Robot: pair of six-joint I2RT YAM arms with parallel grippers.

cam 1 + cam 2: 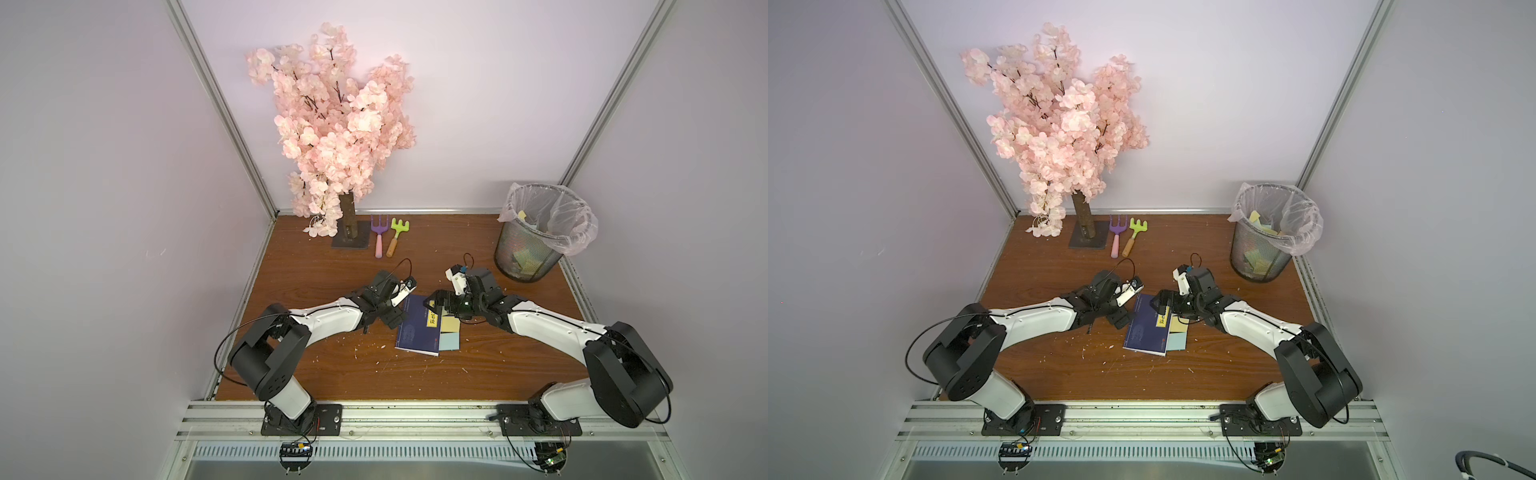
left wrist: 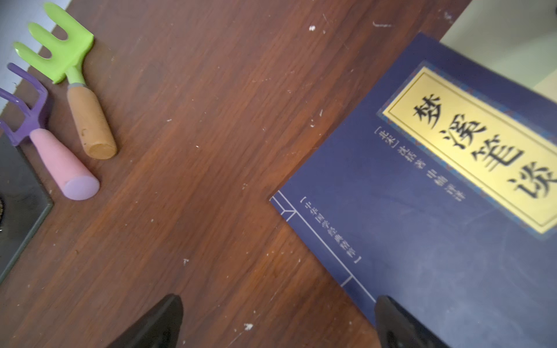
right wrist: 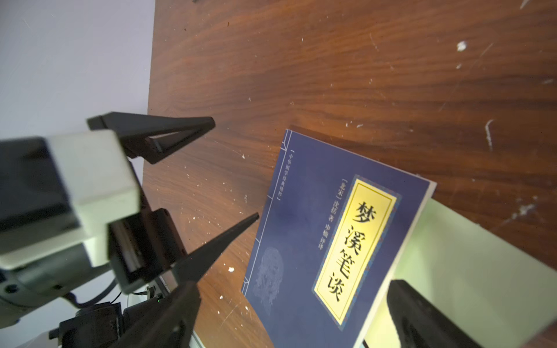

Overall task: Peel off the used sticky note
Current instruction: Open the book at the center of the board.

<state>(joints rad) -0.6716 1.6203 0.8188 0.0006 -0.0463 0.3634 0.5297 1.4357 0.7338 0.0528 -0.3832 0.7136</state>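
Blue book (image 1: 415, 328) lies flat mid-counter (image 1: 316, 370), btw. the two arms. Yellow sticky note (image 1: 451, 325) pokes out from under the book's edge on the right-arm side. A pale-blue note (image 1: 450, 342) sits just beside it, toward the arm bases; both flat.

We see the left gripper (image 2: 278, 319) spread wide, holding nothing: one finger over the book's spine edge, the other over bare wood. Right gripper (image 3: 294, 313) is likewise spread and empty, above the book's far end, one finger over the note. Contact: can't tell.

Mesh bin (image 1: 532, 249) in far corner has coloured notes inside. Blossom tree (image 1: 332, 124) and two toy rakes (image 1: 388, 237) at back.
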